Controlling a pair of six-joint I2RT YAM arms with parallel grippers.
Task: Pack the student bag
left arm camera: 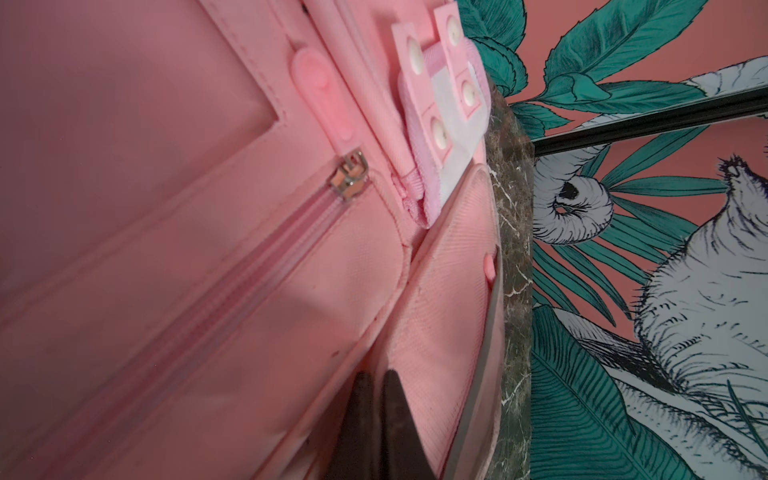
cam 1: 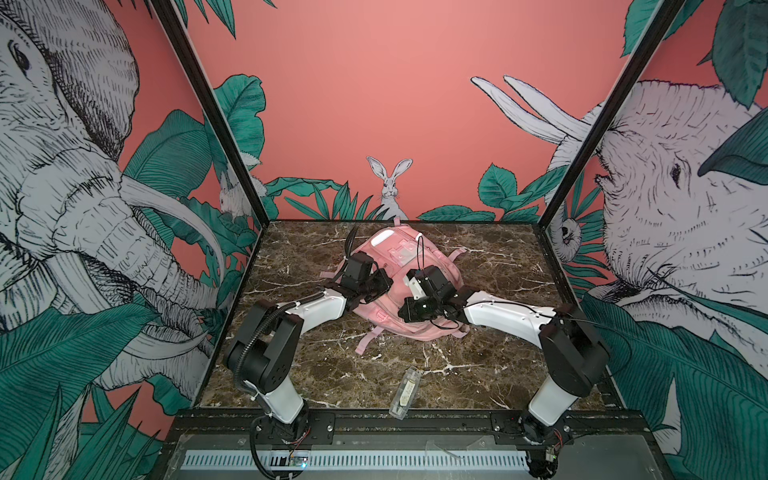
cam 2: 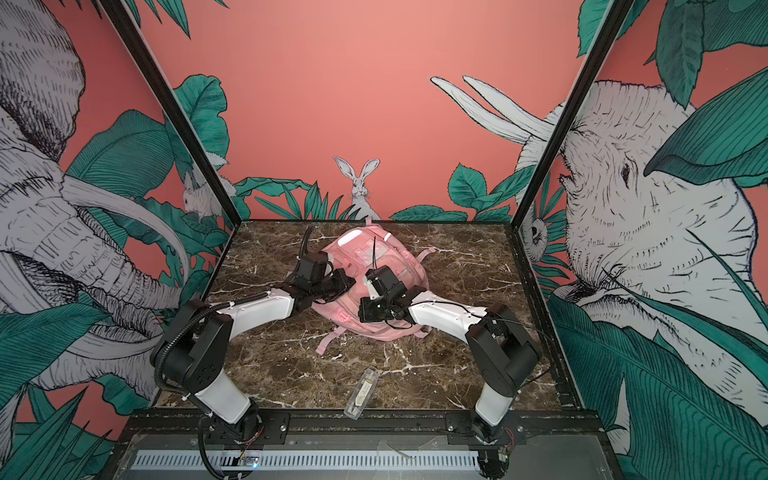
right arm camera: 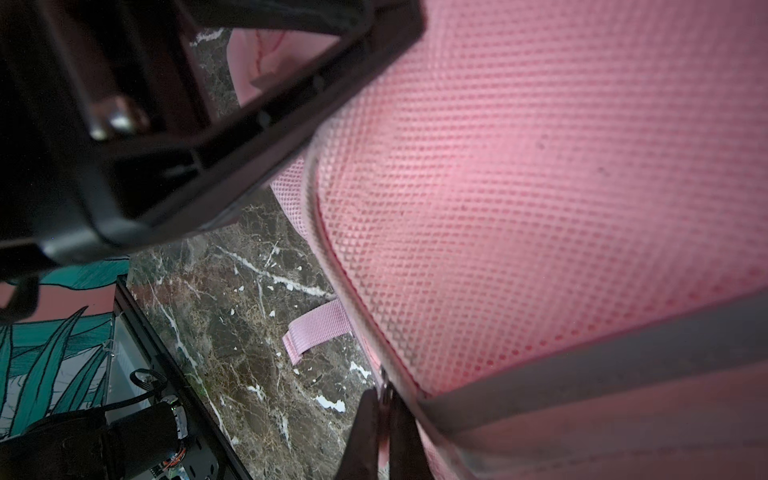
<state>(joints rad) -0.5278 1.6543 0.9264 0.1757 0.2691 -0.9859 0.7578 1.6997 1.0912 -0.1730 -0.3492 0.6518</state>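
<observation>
From where I stood, the student bag [cam 1: 395, 253] lay slumped just below the middle of the frame in both top views [cam 2: 361, 253], on the far half of the marble table [cam 1: 498, 270]. The left arm [cam 1: 320, 305] and the right arm [cam 1: 503, 318] bent in over it. A clear case [cam 1: 405, 390] sat well apart from it at lower centre, near the front edge.

In the left wrist view, the left gripper [left arm camera: 379, 384] showed at bottom centre. Its fingers were pressed together on a pink seam between two pockets of the bag. A zip slider [left arm camera: 349, 178] sat left of centre, and the zip looked closed along the run I could see.

In the right wrist view, the right gripper [right arm camera: 384, 405] showed at bottom centre, nipped shut on a small metal piece [right arm camera: 385, 384] at the edge of the mesh panel [right arm camera: 540, 187]. It was likely a zip pull, though I couldn't be sure.

The bag looked light, soft and floppy, and I'd expect it to sag and fold when lifted. Zip pulls, webbing and stitched seams seemed the surest holds, since smooth fabric might slip from a pinch.
</observation>
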